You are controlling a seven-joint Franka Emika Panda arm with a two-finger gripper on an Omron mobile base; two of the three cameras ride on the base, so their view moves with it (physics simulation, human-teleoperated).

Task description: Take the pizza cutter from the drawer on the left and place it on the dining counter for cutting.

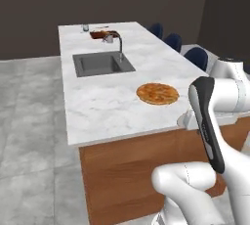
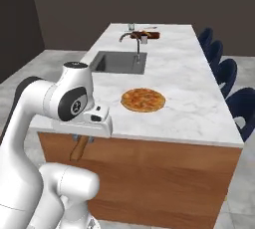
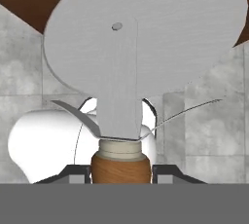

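My gripper (image 3: 120,172) is shut on the brown wooden handle of the pizza cutter (image 3: 146,33), whose big silver-grey wheel fills the top of the hand view. In the right base view the cutter's handle (image 2: 79,148) hangs below the hand, and the gripper (image 2: 82,138) sits in front of the wooden side of the dining counter (image 2: 199,108), just under its marble edge. The hand is at the near right edge of the counter (image 1: 107,106) in the left base view. The drawer is out of view.
A round orange-topped pizza (image 1: 157,93) (image 2: 143,99) lies on the marble near the front. Behind it are a dark sink (image 1: 100,64) with a curved faucet (image 1: 119,43). Small items stand at the far end. Blue stools (image 2: 224,73) line the right side.
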